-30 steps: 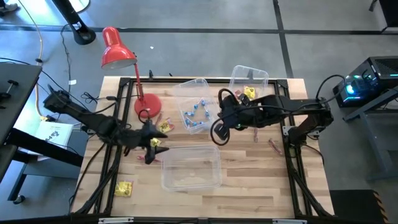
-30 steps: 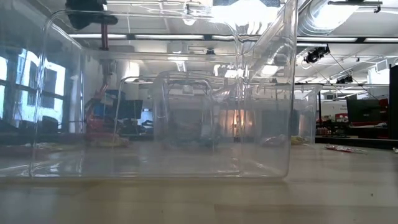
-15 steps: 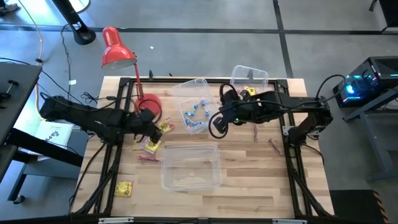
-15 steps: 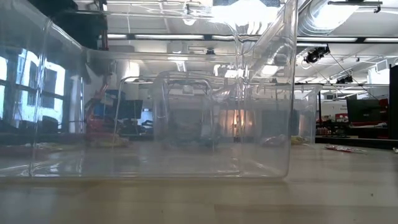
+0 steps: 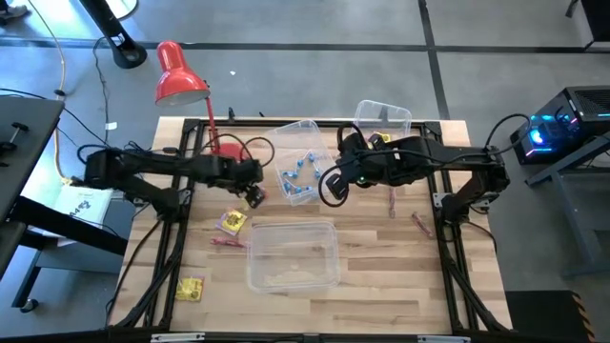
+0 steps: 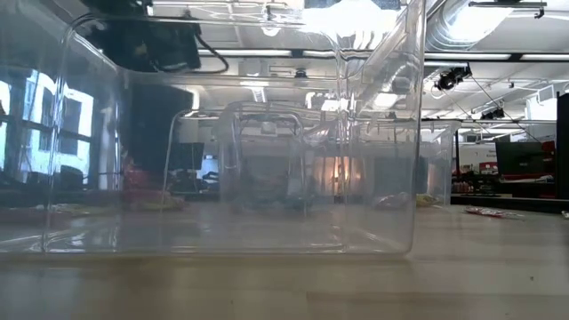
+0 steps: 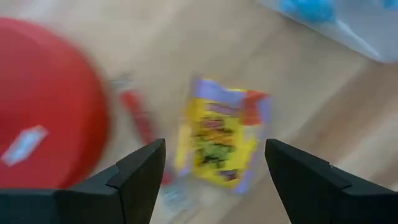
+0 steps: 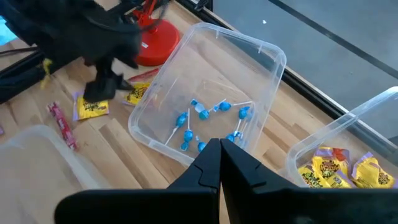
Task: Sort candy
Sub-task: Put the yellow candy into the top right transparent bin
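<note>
Yellow packet [image 7: 221, 140]: lies flat on the bench [image 5: 381, 286], directly ahead of the left gripper [image 7: 214, 177], framed between its jaws but not touching them; jaws spread wide, holding nothing. Slim red stick [image 7: 138, 118]: beside the packet, just ahead of one jaw, near the red lamp base [image 7: 43, 106].

Second yellow packet [image 5: 232, 223]: on the bench a little below the left gripper [image 5: 254, 193] in the high view; another red stick [image 5: 227, 244] lies beyond it.

Blue twist-wrapped pieces [image 8: 208, 124]: inside a clear bin [image 8: 273, 53], just ahead of the right gripper [image 8: 220, 163]; its jaws pressed together, pinching nothing visible. Further yellow packets [image 8: 339, 168]: in a neighbouring clear bin [image 8: 379, 102] to one side of those jaws. Large clear bin [image 5: 292, 254]: sits apart from both grippers.
</note>
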Controlling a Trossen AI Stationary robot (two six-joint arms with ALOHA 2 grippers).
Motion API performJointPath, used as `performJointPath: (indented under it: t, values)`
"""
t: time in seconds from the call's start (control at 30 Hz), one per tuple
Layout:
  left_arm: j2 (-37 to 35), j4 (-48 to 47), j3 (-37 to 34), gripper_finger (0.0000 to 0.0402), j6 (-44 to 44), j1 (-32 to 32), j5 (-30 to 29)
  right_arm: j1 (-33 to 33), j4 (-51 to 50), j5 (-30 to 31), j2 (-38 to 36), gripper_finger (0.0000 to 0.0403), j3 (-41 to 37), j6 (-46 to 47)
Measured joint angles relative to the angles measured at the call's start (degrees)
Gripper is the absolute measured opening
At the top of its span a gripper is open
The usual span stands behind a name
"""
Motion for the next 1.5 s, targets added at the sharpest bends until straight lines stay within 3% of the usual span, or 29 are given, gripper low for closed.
performJointPath:
  t: [0.3,0.43,0.53,0.6,0.87,1.07,1.2,1.3,1.5]
  values:
    - [12.8,3.5,0.0,0.0213,2.5,1.1,-0.2,0.0,-0.1,0.1,0.0,0.0000,0.0,-0.1]
    - [14.5,4.5,0.3,0.0136,2.6,0.7,1.4,0.0,-0.1,0.5,0.0,0.0000,0.0,-0.1]
    - [12.3,4.0,0.2,0.0044,3.3,-0.9,1.6,0.0,-0.2,0.5,0.0,0.0000,0.0,-0.1]
    - [9.0,3.0,0.1,0.0020,3.1,-1.5,2.0,0.0,-0.2,0.6,0.0,0.0000,0.0,-0.2]
    - [-11.6,-2.3,0.2,0.0009,-3.1,-3.9,-1.2,0.0,-0.2,-0.1,0.0,0.0000,0.0,-2.7]
    - [-25.8,11.8,0.2,0.0008,-5.3,-6.6,-4.0,-0.1,4.0,-0.5,0.4,0.0000,0.0,-3.3]
    - [-27.2,20.9,0.3,0.0006,-4.4,-7.1,-5.3,-1.1,14.4,-5.6,1.7,0.0000,0.0,-8.3]
    - [-25.1,27.4,0.5,0.0005,-3.2,-7.1,-2.9,-1.7,22.7,-6.7,3.5,0.0001,0.0,-10.4]
    - [-18.0,29.6,5.4,0.0005,1.5,-8.1,-2.8,-3.1,29.3,-8.7,6.0,0.0042,0.0,-10.0]
